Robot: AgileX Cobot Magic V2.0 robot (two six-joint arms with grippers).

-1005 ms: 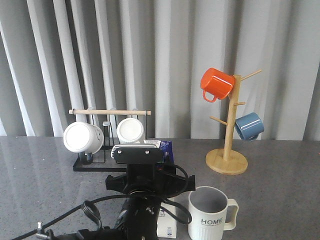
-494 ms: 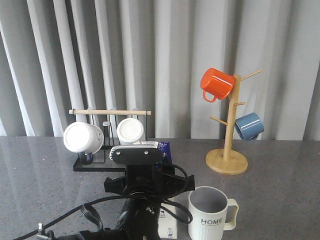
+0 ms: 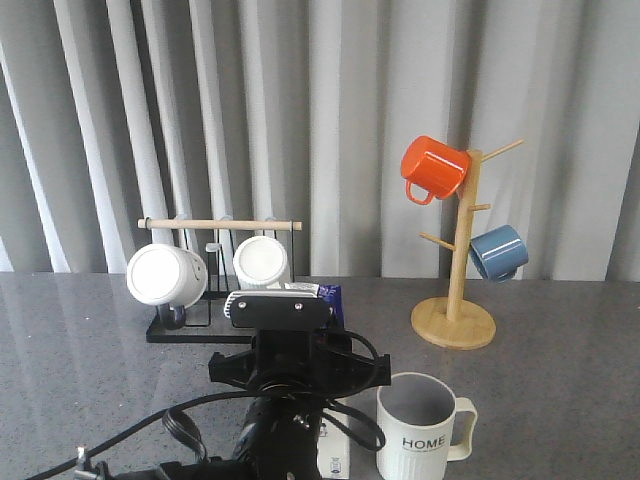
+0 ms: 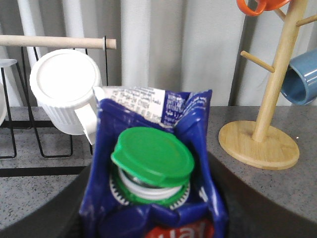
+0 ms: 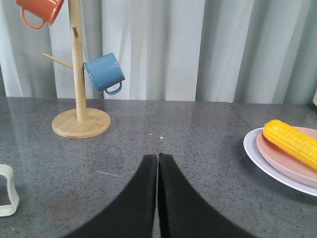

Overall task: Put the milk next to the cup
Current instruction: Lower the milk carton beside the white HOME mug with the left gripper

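While pale grey curtains (image 3: 330, 120) hang in long folds across the whole back of the room, a dark grey speckled stone table (image 3: 560, 380) fills the foreground and shows a faint sheen. At the near edge of the front view the left arm (image 3: 290, 400) stands between the camera and the milk (image 3: 333, 455), hiding most of the carton; only a white strip low down and a blue corner above the wrist camera show. From the left wrist, the carton's blue gabled top and green cap (image 4: 153, 156) fill the space between the left gripper's (image 4: 148, 218) dark fingers, which sit tight against its sides and hold it upright. The cup (image 3: 422, 428) with black "HOME" lettering stands just beside the carton on its right, handle turned away from it. Behind, a black wire rack (image 3: 200, 325) with a wooden rod carries 2 white mugs (image 3: 165, 275), and a wooden mug tree (image 3: 458, 260) holds 1 orange mug (image 3: 432, 168) and 1 blue mug (image 3: 498, 252). Seen from its own wrist, the right gripper (image 5: 157, 163) has its 2 black fingers pressed together with nothing between them. Off to that side, a plate (image 5: 262, 158) holds a cob of corn (image 5: 292, 141).
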